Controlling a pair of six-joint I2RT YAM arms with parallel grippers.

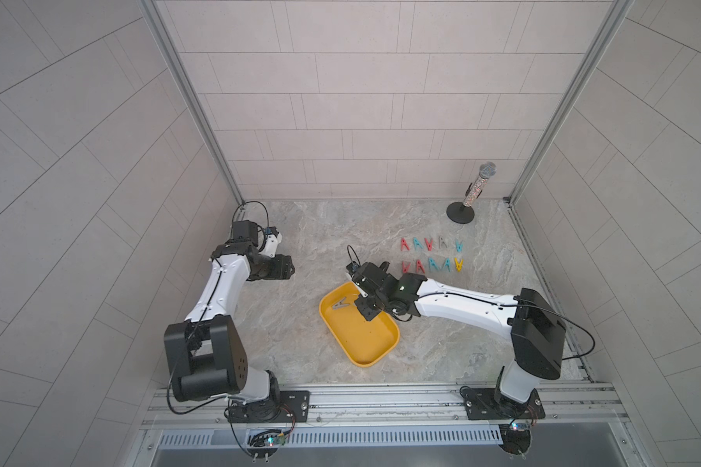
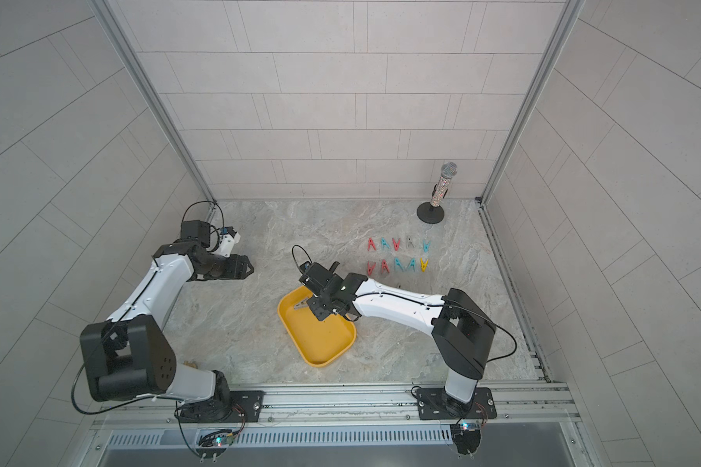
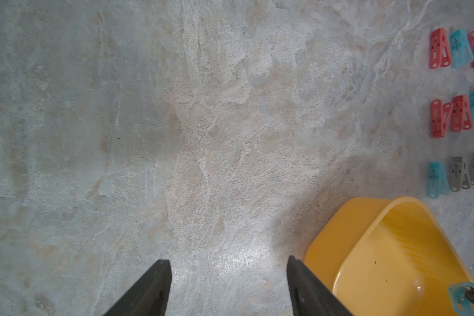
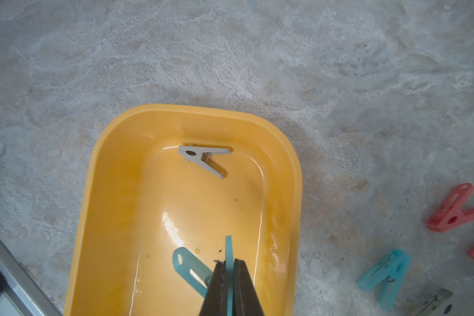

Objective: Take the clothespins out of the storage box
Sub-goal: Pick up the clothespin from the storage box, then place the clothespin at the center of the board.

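Observation:
The yellow storage box (image 1: 367, 347) lies on the stone table in both top views (image 2: 320, 347). My right gripper (image 4: 229, 261) hangs over its far end, shut on one leg of a teal clothespin (image 4: 189, 266) that it holds just above the box floor. A grey clothespin (image 4: 203, 157) lies alone against the box's far wall, and a top view shows this grey clothespin (image 1: 342, 304) too. Several red, teal, grey and yellow clothespins (image 1: 432, 254) lie in rows on the table behind the right arm. My left gripper (image 3: 229, 262) is open over bare table, left of the box.
A glittery microphone on a round black stand (image 1: 468, 194) is at the back right corner. Tiled walls with metal frame posts enclose the table. In the left wrist view, the box corner (image 3: 340, 246) sits close beside one left finger (image 3: 307, 287).

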